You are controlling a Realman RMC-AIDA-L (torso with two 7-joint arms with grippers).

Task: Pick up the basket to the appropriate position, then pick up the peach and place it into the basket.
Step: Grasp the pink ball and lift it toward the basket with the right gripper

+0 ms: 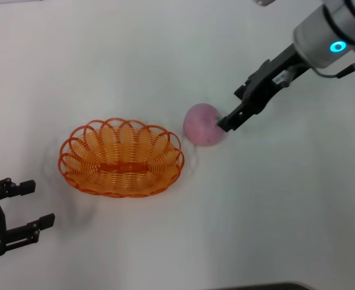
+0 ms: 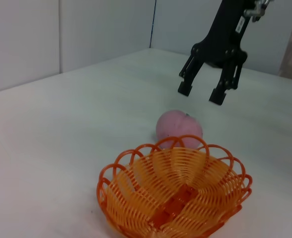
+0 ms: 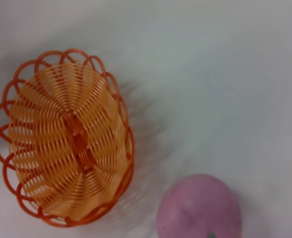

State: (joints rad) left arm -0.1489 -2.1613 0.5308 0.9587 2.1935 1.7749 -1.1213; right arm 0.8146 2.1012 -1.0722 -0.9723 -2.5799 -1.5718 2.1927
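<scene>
Near the middle of the white counter [image 1: 298, 199] sits the orange basket [image 1: 122, 158], upright with nothing in it. Just beside it, toward the right edge, is the pink peach [image 1: 203, 124]. The right gripper [image 2: 202, 92] hangs just over the peach with its fingers spread apart, not touching. Left gripper [image 1: 28, 204] is parked by the near-left corner, fingers apart too.
</scene>
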